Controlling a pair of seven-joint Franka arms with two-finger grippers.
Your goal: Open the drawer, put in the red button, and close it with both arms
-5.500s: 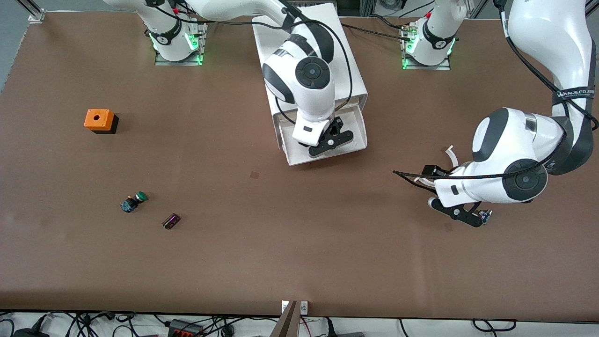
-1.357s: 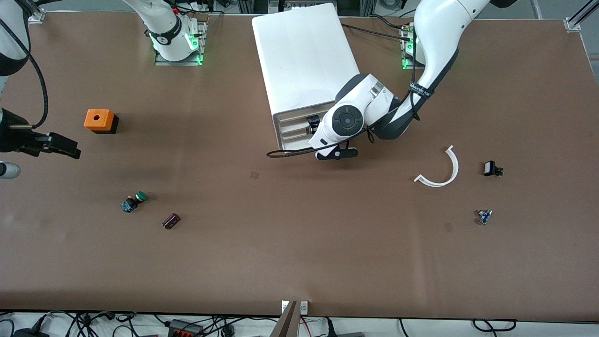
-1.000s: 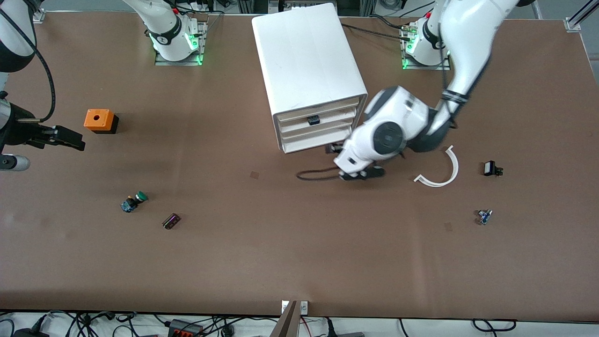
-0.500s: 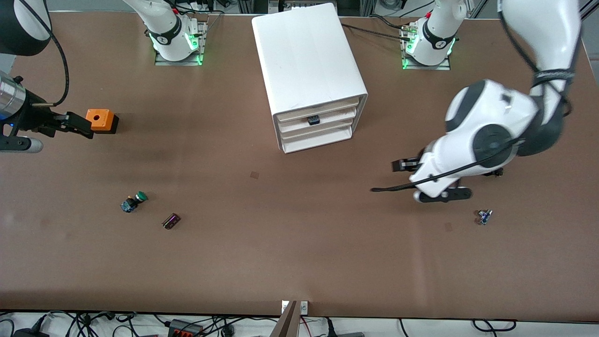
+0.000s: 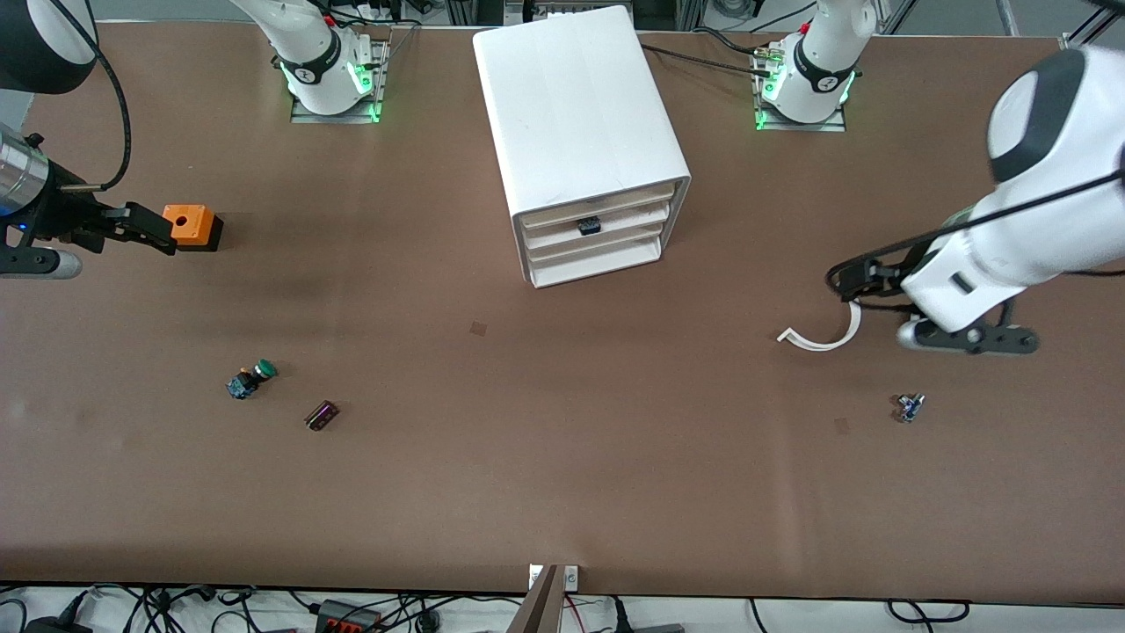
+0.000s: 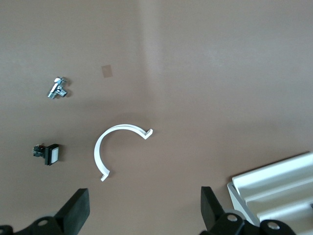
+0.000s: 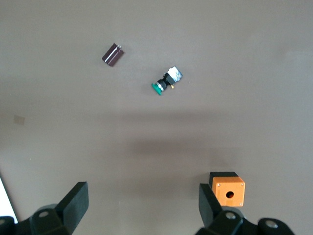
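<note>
Front view has the left claw [image 5: 967, 338] hanging over the tabletop [image 5: 562, 457] toward the left arm's end, well apart from the white cabinet [image 5: 576, 105]. The left wrist view shows this claw [image 6: 142, 215] spread wide with nothing between its fingers [image 6: 73, 215]. Below the left claw lies a white curved strip [image 5: 822, 338] [image 6: 117, 147], flat on the tabletop. Near the strip, under the same claw, are a small black part with a pale face [image 6: 49, 154] and a small metallic piece [image 5: 910, 407] [image 6: 57, 88]. A corner of the cabinet also shows in this wrist view [image 6: 274, 186].

The drawer [image 5: 598, 230], the middle one of three in the cabinet, sits pushed in, level with the drawers above and below it, and neither claw is at it. A small dark object [image 5: 588, 226] shows at the drawer's front. Whether this is the red button cannot be told.

The right claw [image 5: 97, 244] hangs over the right arm's end of the tabletop. In the right wrist view it [image 7: 142, 210] is also spread wide and holds nothing. An orange cube [image 5: 189, 226] [image 7: 227, 188] stands just beside one of its fingers [image 7: 210, 205], outside the gap. Well apart from this claw lie a green-capped button [image 5: 252, 380] [image 7: 166, 82] on its side and a small dark block [image 5: 322, 415] [image 7: 112, 54].
</note>
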